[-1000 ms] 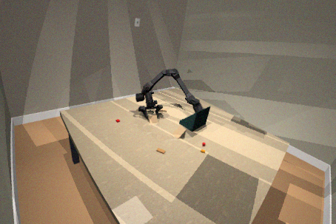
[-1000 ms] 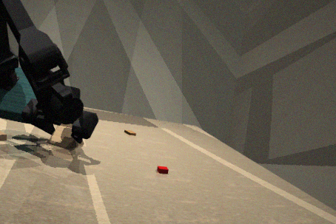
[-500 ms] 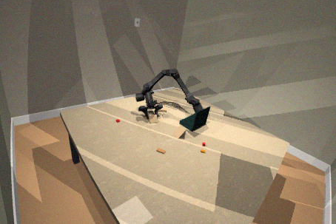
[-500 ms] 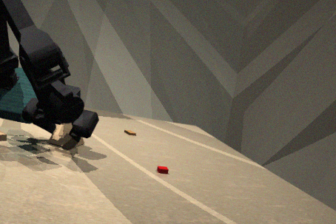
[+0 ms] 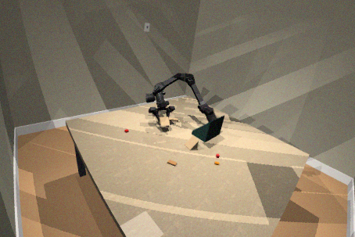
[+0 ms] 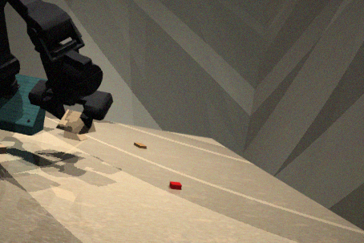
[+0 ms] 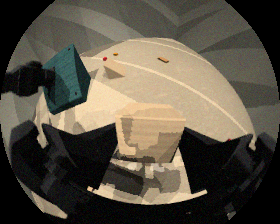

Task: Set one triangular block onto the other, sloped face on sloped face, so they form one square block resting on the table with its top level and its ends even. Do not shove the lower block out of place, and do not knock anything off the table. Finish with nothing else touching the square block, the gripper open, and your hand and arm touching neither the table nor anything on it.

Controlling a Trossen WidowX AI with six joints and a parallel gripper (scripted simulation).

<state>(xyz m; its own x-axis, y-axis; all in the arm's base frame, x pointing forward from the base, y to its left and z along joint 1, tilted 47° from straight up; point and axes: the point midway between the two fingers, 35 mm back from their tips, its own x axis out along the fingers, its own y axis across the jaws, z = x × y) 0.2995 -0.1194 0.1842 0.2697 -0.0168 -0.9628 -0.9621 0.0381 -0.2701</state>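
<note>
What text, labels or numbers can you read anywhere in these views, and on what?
None: no readable text in any view.
Triangular block in the gripper: plain faces.
Teal base: unmarked.
Small plate on the back wall: too small to show any marking.

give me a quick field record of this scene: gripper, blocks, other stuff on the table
gripper: gripper shut on a tan triangular block
held block: low, at or just above the table; contact cannot be told
second block: other triangular block lying in front of the teal arm base
stacking: not done, blocks apart
small items: orange flat piece, red cube, red bead, orange bead
</note>
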